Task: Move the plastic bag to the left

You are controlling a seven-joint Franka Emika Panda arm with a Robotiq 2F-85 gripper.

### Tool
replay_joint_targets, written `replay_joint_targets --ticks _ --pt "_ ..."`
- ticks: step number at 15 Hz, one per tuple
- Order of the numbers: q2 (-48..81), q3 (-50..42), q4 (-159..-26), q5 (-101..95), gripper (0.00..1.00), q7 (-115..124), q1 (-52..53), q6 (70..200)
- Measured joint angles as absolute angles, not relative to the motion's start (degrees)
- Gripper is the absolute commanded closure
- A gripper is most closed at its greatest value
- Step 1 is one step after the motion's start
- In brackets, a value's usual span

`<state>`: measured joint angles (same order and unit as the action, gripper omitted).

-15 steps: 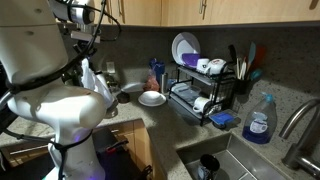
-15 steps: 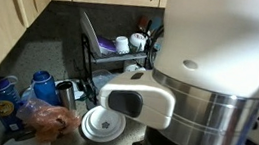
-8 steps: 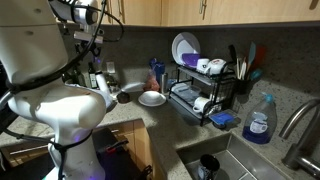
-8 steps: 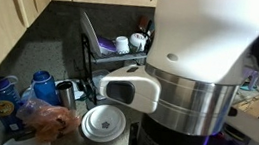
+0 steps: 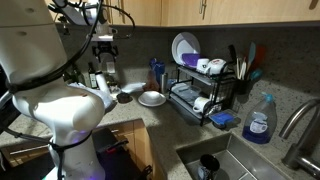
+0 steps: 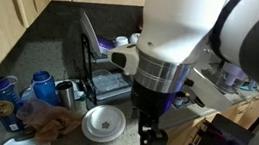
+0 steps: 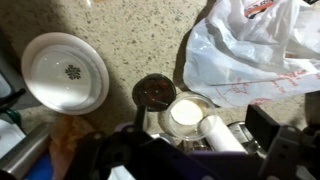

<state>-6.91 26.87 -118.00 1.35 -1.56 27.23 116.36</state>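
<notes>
Kitchen corner, wooden cabinets up top, a light speckled granite counter below me. In an exterior view the black wire dish rack sits by the wall with a tall blue bottle of dish soap beyond it, next to the steel sink.

My gripper hangs fingers-down over the counter, just beside the round white plate. The fingers are wide apart, though they're a dark blur at the bottom of the wrist view. Nothing is visibly between them.

The crumpled clear plastic bag lies on the counter at the upper right of the wrist view, with reddish patches showing. In an exterior view another, orange-brown bag sits in front of two blue containers, close to the plate. Between the clear bag and plate, the wrist view shows a dark round cup touching a white-topped jar.
</notes>
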Motion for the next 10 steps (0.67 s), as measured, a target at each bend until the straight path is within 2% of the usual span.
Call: replay_joint_targets --ticks 10 --pt "-8.0 26.6 -119.6 -15.0 0.00 19.7 22.2 104.7"
